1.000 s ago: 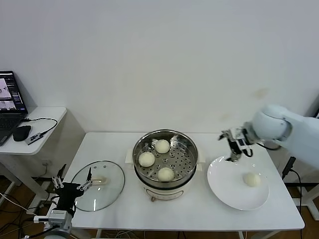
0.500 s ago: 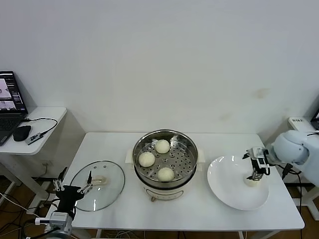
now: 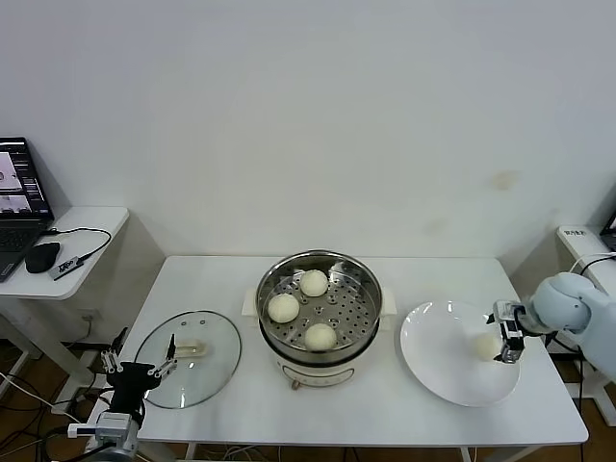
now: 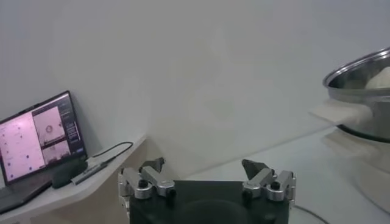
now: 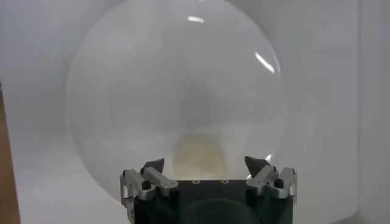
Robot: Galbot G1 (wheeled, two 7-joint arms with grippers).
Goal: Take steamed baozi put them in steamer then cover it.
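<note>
A robot test room, set up like a lab rather than a kitchen.

Bare white walls stand behind a plain white tabletop (image 3: 241,414), with loose cables trailing under it. A small side desk (image 3: 67,255) against the wall holds an open laptop (image 3: 17,197), a mouse (image 3: 42,257) and a wired adapter. The steamer (image 3: 320,308) sits alone, with no stove, sink or cupboards around it.
</note>
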